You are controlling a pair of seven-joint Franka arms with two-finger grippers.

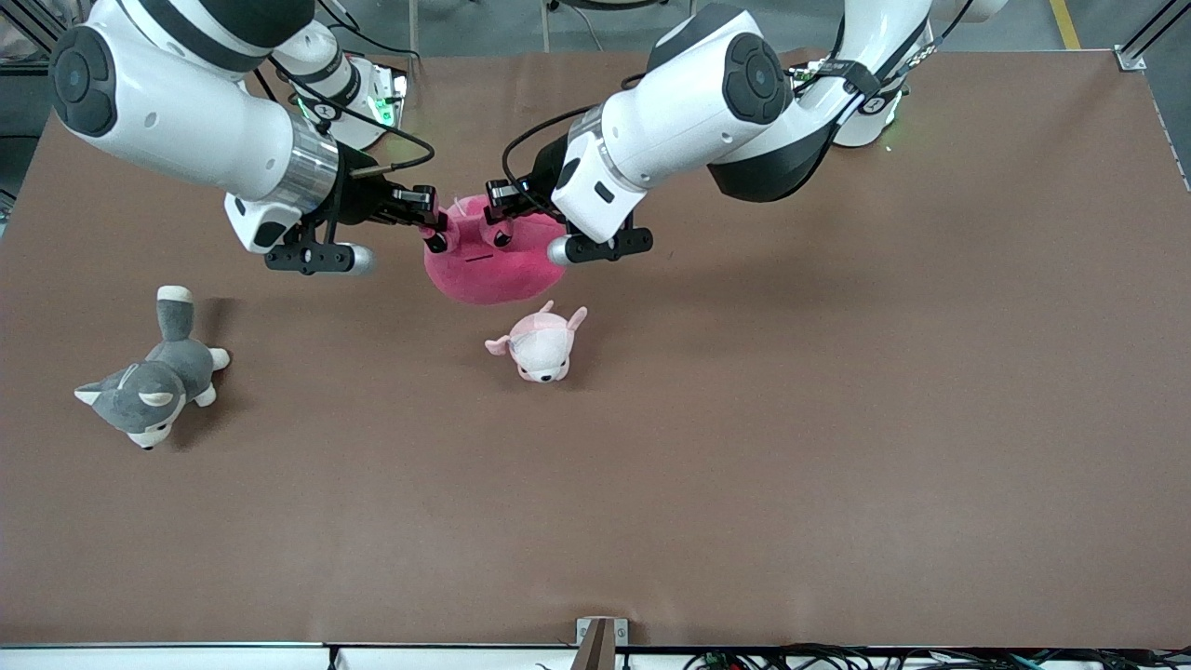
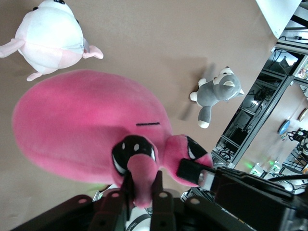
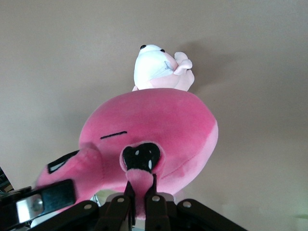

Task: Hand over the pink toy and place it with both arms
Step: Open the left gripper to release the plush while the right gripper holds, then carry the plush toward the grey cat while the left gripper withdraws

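- Above the brown table (image 1: 837, 419) in your front view, both arms meet over the pink toy (image 1: 484, 270): right gripper (image 1: 434, 233) and left gripper (image 1: 498, 223) each pinch a nub. A pale puppy plush (image 1: 540, 344) lies just nearer the camera, a grey husky plush (image 1: 153, 377) toward the right arm's end.
- Your left wrist view shows the left gripper (image 2: 142, 185) clamped on a toy nub.
- Your right wrist view shows the right gripper (image 3: 140, 192) squeezed onto another nub.

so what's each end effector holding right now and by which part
Both grip the pink toy above the table: the left end effector pinches one eye nub, and the right end effector pinches the other.
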